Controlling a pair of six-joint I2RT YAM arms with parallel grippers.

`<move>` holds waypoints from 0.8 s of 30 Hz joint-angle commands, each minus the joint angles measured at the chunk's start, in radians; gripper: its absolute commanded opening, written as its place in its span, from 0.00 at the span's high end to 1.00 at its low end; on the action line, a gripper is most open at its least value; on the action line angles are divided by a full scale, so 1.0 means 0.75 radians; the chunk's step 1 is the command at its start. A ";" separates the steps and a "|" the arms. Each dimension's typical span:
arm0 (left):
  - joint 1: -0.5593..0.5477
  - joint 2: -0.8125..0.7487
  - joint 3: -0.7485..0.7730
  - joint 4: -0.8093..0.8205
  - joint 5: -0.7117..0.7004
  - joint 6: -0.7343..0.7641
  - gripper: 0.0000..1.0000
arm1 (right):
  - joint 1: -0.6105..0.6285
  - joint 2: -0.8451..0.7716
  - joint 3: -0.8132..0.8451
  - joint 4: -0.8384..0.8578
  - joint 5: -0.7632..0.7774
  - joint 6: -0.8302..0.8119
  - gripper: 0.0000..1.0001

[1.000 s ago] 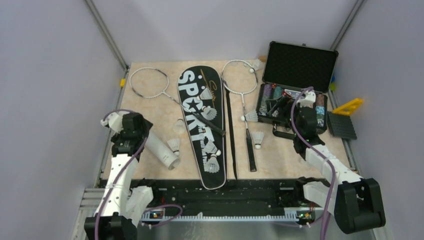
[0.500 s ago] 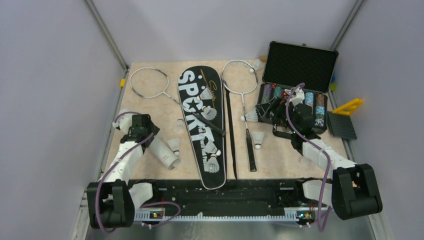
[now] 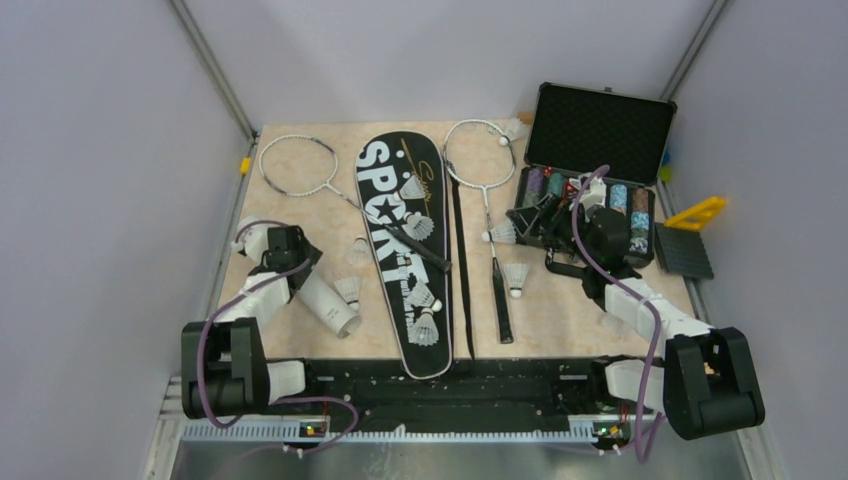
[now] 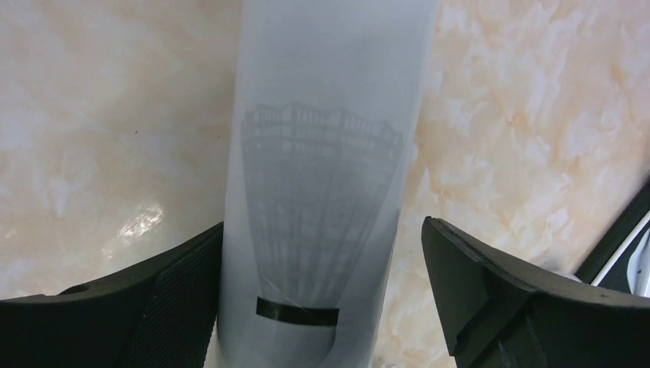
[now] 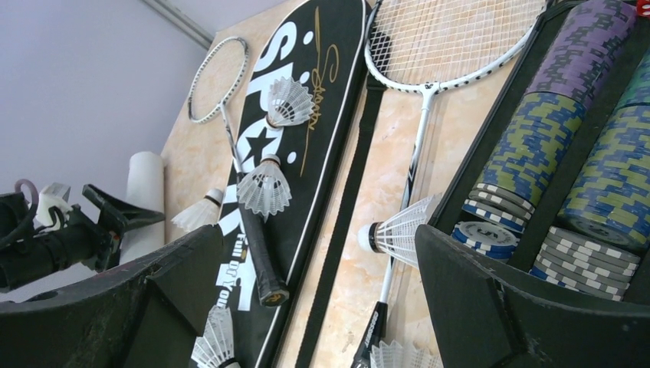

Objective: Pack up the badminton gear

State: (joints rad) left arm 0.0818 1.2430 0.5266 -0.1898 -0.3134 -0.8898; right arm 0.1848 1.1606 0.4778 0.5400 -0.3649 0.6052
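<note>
Open black case point(image 3: 600, 125) of poker chips point(image 5: 529, 146), yellow triangle point(image 3: 695, 211) beside it

White links point(image 3: 655, 308), purple cables point(image 3: 579, 240), black left claw point(image 4: 322, 228) and right claw point(image 5: 319, 230).

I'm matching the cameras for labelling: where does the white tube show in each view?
Top external: the white tube lies lower left, left of the black bag, its far end under the left pincer.
Left wrist: it fills the centre, running top to bottom between the open pincer's two sides.
Right wrist: a small white cylinder near the left edge.
Shared landmark: the left pincer, at the tube in all three views.
</note>
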 commanded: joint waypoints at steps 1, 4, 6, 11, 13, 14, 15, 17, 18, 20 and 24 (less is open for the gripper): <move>0.012 0.087 0.022 0.044 0.018 -0.012 0.04 | -0.005 -0.036 -0.003 0.072 -0.025 0.001 0.01; 0.013 0.108 0.034 0.033 0.005 -0.012 0.13 | -0.005 -0.058 -0.008 0.060 -0.002 0.001 0.01; 0.014 0.106 0.057 -0.003 -0.017 -0.002 0.22 | -0.005 -0.073 -0.012 0.053 0.011 0.001 0.01; 0.013 0.014 0.147 -0.137 -0.097 0.057 0.48 | -0.003 -0.100 -0.021 0.048 0.024 0.004 0.01; 0.013 -0.063 0.166 -0.150 -0.093 0.113 0.49 | -0.004 -0.105 -0.020 0.043 0.019 0.006 0.01; 0.013 -0.087 0.183 -0.175 -0.097 0.120 0.49 | -0.004 -0.106 -0.017 0.038 0.015 0.007 0.01; 0.013 -0.126 0.202 -0.197 -0.098 0.147 0.49 | -0.004 -0.106 -0.010 0.027 0.008 0.007 0.01; 0.012 -0.192 0.245 -0.239 -0.096 0.183 0.49 | -0.003 -0.103 -0.001 0.011 -0.011 0.005 0.01; 0.012 -0.224 0.270 -0.243 -0.087 0.207 0.51 | -0.005 -0.102 0.001 0.012 -0.027 0.008 0.01; 0.012 -0.286 0.297 -0.185 -0.039 0.284 0.53 | -0.004 -0.103 0.007 0.004 -0.040 0.009 0.01; 0.009 -0.388 0.337 0.101 0.331 0.502 0.55 | -0.003 -0.130 0.007 0.016 -0.069 0.009 0.01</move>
State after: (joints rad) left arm 0.0868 1.0218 0.7158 -0.3290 -0.3019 -0.6907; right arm 0.1848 1.1053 0.4648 0.5243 -0.3771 0.6071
